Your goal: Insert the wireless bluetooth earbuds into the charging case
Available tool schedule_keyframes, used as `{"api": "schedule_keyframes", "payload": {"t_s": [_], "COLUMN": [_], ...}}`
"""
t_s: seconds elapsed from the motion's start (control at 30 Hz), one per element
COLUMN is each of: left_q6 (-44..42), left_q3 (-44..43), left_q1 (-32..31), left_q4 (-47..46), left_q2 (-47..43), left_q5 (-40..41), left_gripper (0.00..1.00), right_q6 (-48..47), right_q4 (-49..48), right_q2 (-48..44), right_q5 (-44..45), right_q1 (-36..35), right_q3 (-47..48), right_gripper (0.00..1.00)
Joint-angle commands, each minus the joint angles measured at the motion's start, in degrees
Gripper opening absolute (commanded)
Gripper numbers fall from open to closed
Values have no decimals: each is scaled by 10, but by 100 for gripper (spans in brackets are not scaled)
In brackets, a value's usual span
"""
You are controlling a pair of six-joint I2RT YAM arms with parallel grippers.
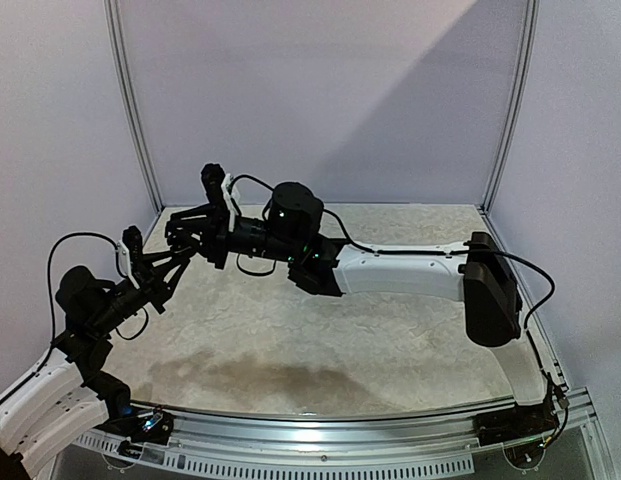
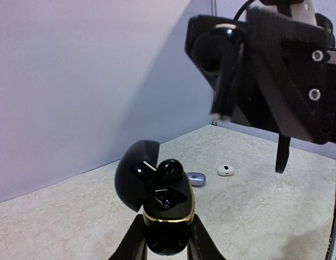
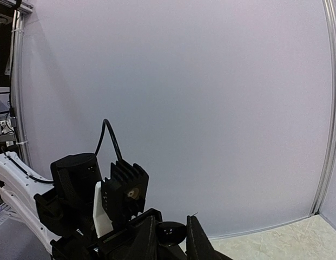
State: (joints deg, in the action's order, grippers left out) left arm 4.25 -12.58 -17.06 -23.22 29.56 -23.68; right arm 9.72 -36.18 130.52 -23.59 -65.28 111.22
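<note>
My left gripper (image 2: 166, 241) is shut on a black charging case (image 2: 166, 206) with a gold rim. Its lid (image 2: 134, 173) stands open to the left. One black earbud (image 2: 169, 169) sits in the far socket, and the near socket looks empty. My right gripper (image 3: 170, 235) is shut on a second black earbud (image 3: 170, 233). In the left wrist view this earbud (image 2: 219, 54) hangs stem down, above and to the right of the open case and apart from it. In the top view both grippers meet at the far left, left (image 1: 190, 255) below right (image 1: 175, 230).
A small greyish piece (image 2: 196, 178) and a small white piece (image 2: 225, 170) lie on the marbled table (image 2: 254, 216) beyond the case; I cannot tell whether they are earbuds or cases. The left wall (image 1: 50, 150) and a corner post (image 1: 130, 110) stand close by.
</note>
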Motion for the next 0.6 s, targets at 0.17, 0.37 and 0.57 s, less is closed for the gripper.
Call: {"api": "schedule_keyframes", "payload": {"t_s": [0.17,0.37,0.57], "left_q6": [12,10,9], "left_q3": [4,5,4], "left_q1": [8,7,7], "left_q4": [-9,-9,-8], "left_q2": [-2,-3,-4], "left_q5": [2,2,1], "left_gripper": [0,0,0], "right_q6": [-28,-36,-49], "right_q4": [58,65,74], "right_q2": [34,33,27], "right_q5": [32,43,62], "right_q1": [-3,-3,-1], "right_q3": [22,21,20], "right_gripper": [0,0,0]}}
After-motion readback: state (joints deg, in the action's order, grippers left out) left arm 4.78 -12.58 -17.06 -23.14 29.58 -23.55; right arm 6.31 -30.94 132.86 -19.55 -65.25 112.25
